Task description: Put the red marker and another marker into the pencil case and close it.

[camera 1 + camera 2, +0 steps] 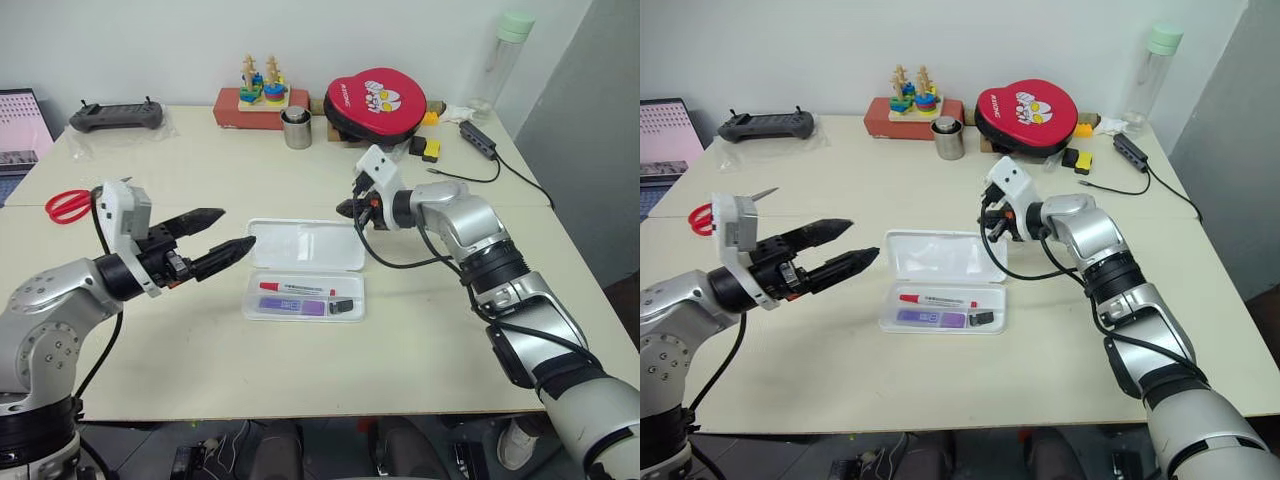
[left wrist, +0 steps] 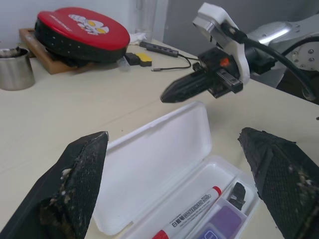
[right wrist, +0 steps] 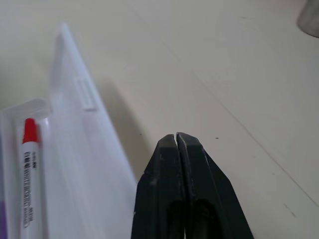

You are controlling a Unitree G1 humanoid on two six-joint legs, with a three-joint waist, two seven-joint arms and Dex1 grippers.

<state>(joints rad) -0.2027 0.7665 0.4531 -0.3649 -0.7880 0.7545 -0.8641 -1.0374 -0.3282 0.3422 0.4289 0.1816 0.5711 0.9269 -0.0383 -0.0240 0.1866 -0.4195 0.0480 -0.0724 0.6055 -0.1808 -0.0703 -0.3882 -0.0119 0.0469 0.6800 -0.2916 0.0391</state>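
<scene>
The white pencil case (image 1: 256,300) lies open mid-table, its lid (image 1: 305,244) folded back flat. In its tray lie the red marker (image 1: 297,289), the lilac block (image 1: 295,307) and a small black piece (image 1: 342,306). My left gripper (image 1: 238,228) hovers open and empty, level, just left of the lid. My right gripper (image 1: 345,208) is shut on nothing, its tip well above the lid's far right corner. The right wrist view has the closed fingertips (image 3: 176,135) beside the lid's edge (image 3: 84,149), a small gap between them.
Red-handled scissors (image 1: 67,205) lie at the left edge. Along the back stand a controller (image 1: 115,117), a wooden stacking toy (image 1: 262,95), a metal cup (image 1: 296,128), a red round pad (image 1: 375,100) and a bottle (image 1: 505,55). A cable and power strip (image 1: 478,140) run at the back right.
</scene>
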